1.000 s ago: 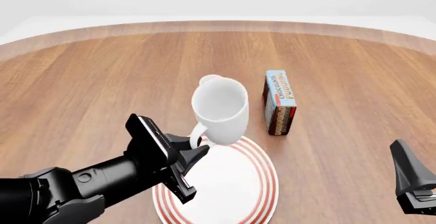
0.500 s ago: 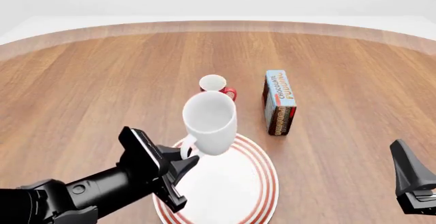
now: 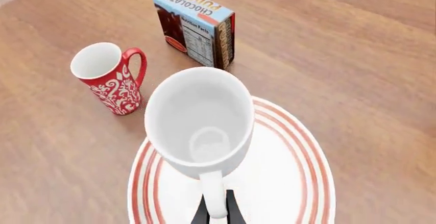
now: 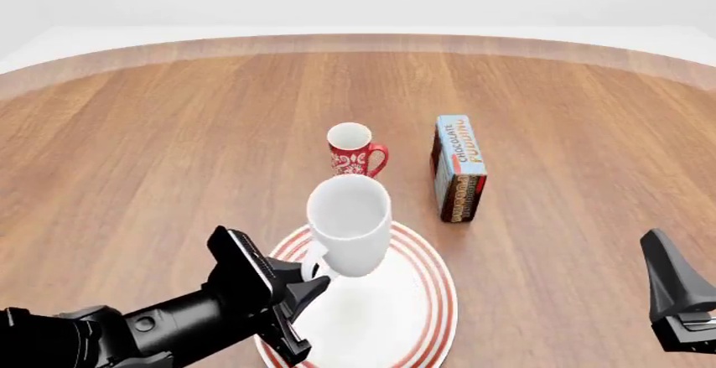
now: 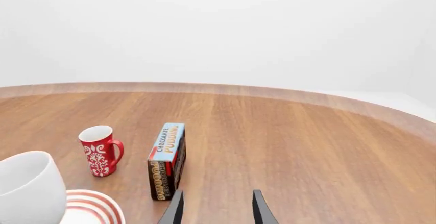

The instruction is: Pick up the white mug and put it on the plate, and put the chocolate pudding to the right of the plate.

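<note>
My left gripper (image 4: 304, 277) clamps the white mug (image 4: 349, 224) by its handle, mouth up, over the plate (image 4: 431, 301) nr the table's (image 4: 146, 150) near edge. Chocolate pudding (image 4: 458, 168) stands beyond the plate, beside red mug (image 4: 355, 151). Right gripper (image 5: 215, 207) open, holding nothing.

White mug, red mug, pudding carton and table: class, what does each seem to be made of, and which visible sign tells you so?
White mug: glazed ceramic, probably; smooth, glossy, thick-walled.
Red mug: likely ceramic too, with a white pattern on red and a plain white inside.
Pudding carton: printed cardboard, judging by sharp flat faces, lettering and a nutrition panel.
Table: wood or wood-look veneer; long grain streaks, soft sheen.
</note>
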